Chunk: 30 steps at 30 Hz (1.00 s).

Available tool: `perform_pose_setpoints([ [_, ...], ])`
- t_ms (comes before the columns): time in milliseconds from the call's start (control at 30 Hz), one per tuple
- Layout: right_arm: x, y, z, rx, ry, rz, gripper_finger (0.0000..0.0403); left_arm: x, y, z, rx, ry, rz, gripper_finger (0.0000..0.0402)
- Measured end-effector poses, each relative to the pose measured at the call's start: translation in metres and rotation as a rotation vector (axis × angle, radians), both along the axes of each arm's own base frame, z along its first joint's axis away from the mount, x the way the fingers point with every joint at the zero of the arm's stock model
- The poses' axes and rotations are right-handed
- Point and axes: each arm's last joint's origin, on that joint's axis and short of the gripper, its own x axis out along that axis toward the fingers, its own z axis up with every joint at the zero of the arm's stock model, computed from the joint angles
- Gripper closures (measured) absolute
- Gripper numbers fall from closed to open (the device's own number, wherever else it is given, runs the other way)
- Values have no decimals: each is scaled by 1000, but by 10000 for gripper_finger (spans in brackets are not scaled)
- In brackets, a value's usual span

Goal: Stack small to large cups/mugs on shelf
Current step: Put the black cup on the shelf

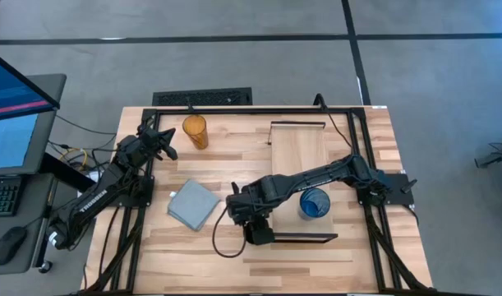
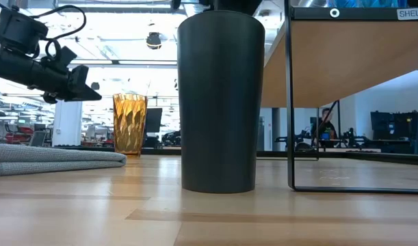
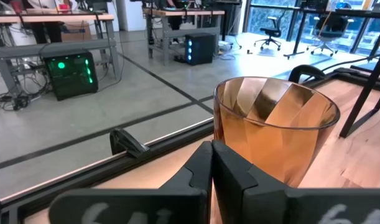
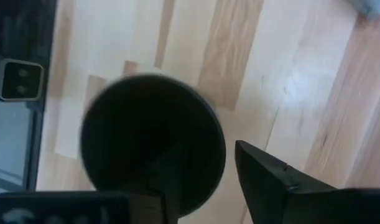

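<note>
the black cup (image 2: 219,102) stands upright on the tabletop (image 1: 234,251) near its front edge, just beside the front bracket of the shelf (image 1: 298,148). the right gripper (image 4: 208,180) is over it from above — in the right wrist view one finger (image 4: 270,180) shows outside the cup's dark round form (image 4: 152,140) and the other lies across it, so the fingers are apart, straddling the wall; whether they press on it, i cannot tell. in the high view the right arm reaches from the right edge across the shelf board to that spot (image 1: 252,205), hiding the cup there.

the blue cup (image 1: 314,202) sits on the shelf board toward its front end, close beside the right arm. the shelf is a long light-wood board with dark end brackets, set right of the tabletop's middle and running front to back.

the amber tumbler (image 1: 195,131) stands upright near the back edge of the tabletop, left of the shelf. the left gripper (image 1: 163,141) is just beside it on the side of the left edge; in the left wrist view its fingers (image 3: 230,177) are pressed together, not around the tumbler (image 3: 273,130).

a grey-blue folded cloth (image 1: 193,204) lies flat between the left arm and the black cup, toward the front-left part of the tabletop.
</note>
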Motion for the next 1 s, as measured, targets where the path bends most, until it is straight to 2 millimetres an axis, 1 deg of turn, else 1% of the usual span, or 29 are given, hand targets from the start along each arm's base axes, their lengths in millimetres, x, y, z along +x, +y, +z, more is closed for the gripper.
perform_pose_setpoints([
  [200,1,0,-2,-2,1,3,295,0,0,-1,-11,3,1,401],
  [400,1,-6,-2,-5,13,-6,381,0,0,-1,-10,3,1,401],
  [433,1,-7,-2,-5,13,-6,389,0,0,-1,-10,3,0,401],
  [567,2,-12,-2,-6,15,-19,388,0,0,-1,-18,-6,3,401],
  [633,1,-14,0,-10,29,-22,393,0,0,-1,-18,-7,2,401],
  [700,0,-19,6,-20,40,-18,395,0,0,-1,-20,-9,2,401],
  [800,1,-31,22,-60,18,-50,392,0,0,-1,-23,-14,3,401],
  [1000,0,-65,73,-92,-97,-131,396,0,0,-1,-24,-14,3,401],
])
